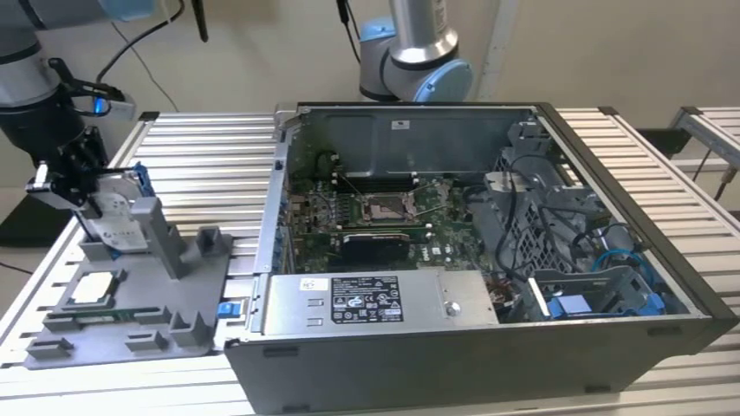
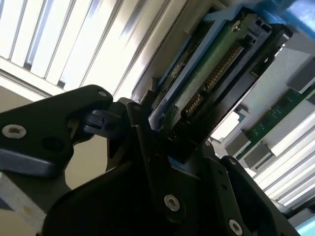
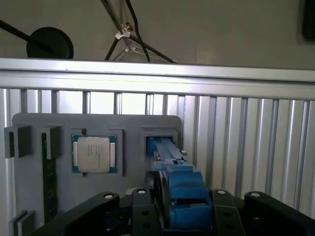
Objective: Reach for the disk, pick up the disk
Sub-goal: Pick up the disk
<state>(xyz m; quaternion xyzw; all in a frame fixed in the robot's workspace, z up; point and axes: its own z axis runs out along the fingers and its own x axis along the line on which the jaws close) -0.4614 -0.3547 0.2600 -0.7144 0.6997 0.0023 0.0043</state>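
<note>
At the exterior view's left, the gripper is hanging over the far end of a grey tray. This tray is lying along the left edge of the slatted table. The gripper is closing narrowly on the disk, which is standing tilted on edge in a slot at the tray's far end, its white label facing the near edge.

In the first wrist view the two black fingers are pressing against the blue rails on either side of the disk, with no gap showing. In the second wrist view one finger is lying against the disk, whose green circuit board and connector are facing the camera.

A small square chip is sitting in a recess near the tray's left edge, well apart from the disk. To the tray's right, an open computer case is lying on its side across the middle of the table, its motherboard showing. Behind the case's far edge, another robot arm's base is standing.
</note>
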